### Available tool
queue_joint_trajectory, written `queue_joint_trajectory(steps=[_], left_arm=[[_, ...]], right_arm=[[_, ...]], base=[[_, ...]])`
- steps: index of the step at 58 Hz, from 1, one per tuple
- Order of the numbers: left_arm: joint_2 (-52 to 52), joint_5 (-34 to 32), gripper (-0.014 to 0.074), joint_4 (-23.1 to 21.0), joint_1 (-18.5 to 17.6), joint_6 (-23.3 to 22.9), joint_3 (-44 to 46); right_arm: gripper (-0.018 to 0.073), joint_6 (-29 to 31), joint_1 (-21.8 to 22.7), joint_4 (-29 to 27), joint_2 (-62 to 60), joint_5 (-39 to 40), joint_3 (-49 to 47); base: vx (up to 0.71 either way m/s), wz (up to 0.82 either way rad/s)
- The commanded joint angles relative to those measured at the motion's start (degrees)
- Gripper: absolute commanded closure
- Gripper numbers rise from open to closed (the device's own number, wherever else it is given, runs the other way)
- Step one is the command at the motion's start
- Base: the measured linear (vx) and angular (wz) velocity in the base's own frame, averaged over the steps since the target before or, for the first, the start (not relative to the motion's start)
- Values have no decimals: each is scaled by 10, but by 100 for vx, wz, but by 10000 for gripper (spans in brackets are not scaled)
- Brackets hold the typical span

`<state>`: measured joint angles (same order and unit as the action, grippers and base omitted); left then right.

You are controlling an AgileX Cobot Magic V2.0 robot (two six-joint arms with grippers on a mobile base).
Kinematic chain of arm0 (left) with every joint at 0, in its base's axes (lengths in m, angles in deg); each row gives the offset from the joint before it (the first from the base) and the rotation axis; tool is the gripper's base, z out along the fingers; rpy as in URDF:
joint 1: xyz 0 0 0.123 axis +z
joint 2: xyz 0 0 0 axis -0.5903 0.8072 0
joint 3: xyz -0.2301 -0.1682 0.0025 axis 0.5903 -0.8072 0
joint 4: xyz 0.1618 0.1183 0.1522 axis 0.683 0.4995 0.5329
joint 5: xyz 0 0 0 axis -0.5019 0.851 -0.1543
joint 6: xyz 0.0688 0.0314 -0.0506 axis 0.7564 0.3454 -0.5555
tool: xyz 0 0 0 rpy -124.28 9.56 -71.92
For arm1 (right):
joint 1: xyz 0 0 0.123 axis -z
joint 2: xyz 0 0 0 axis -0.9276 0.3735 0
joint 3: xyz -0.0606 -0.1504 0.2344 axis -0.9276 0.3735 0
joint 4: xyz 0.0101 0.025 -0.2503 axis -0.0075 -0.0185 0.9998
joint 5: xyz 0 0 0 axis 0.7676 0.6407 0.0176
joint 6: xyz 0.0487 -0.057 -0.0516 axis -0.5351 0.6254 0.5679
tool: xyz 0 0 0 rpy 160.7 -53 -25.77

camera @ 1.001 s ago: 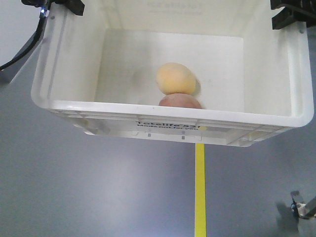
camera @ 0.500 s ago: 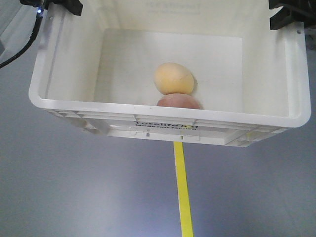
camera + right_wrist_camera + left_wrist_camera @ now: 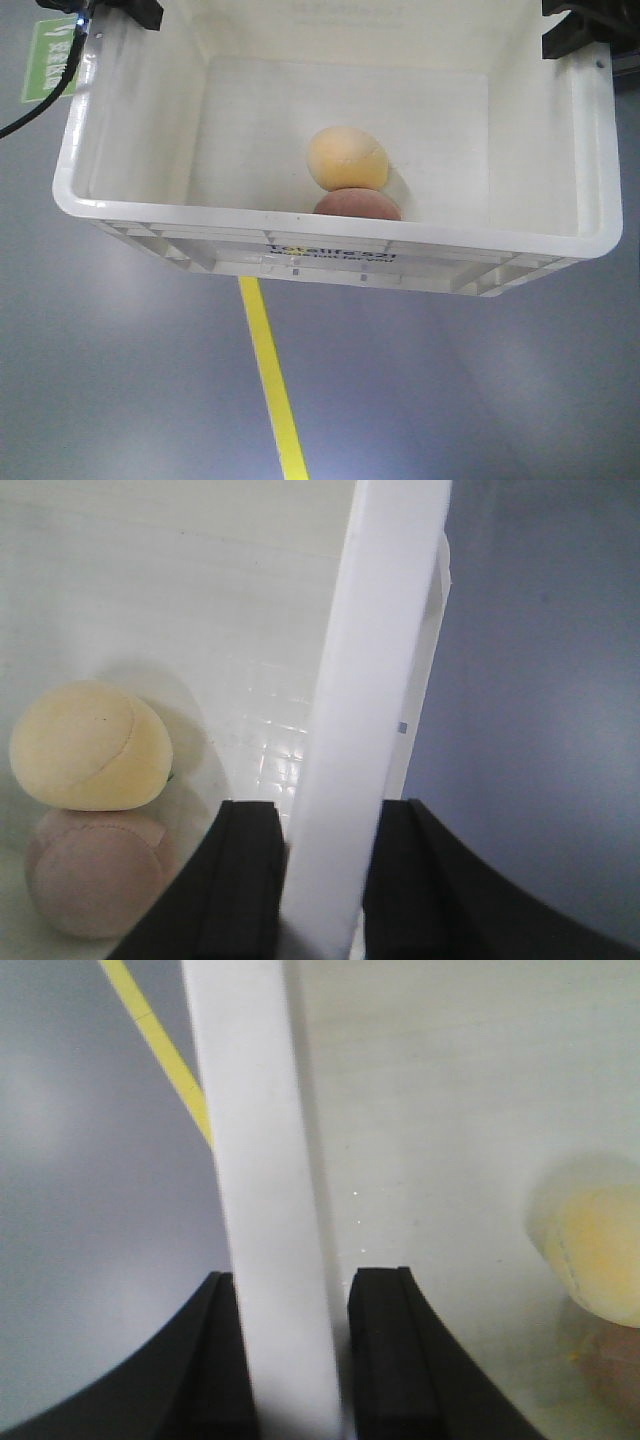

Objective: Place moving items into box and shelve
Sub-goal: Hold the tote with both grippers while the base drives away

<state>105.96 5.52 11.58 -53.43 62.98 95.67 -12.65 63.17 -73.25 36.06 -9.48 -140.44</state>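
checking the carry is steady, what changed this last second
The yellow floor line swung from right of centre to the left and slants; a green sign appeared top left. The pale yellow fruit and reddish fruit kept their spot in the crate; the left end effector and right end effector stay clamped on its walls.

In the box (image 3: 330,225), one fruit (image 3: 347,158) touches the second fruit (image 3: 357,204) at its 6 o'clock, by the near wall. A floor stripe (image 3: 268,385) lies beneath, toward 7 o'clock.
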Motion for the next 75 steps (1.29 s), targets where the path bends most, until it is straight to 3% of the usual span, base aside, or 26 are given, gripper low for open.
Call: queue_joint_trajectory(steps=[1,75], left_arm=[[-32,-64,594,23,1,2,20],[-32,-64,594,25,1,2,20]], right_arm=[[564,9,3,-9,-30,57,-26],[564,9,3,-22,-30,57,-26]], base=[[65,-66],[59,-72]])
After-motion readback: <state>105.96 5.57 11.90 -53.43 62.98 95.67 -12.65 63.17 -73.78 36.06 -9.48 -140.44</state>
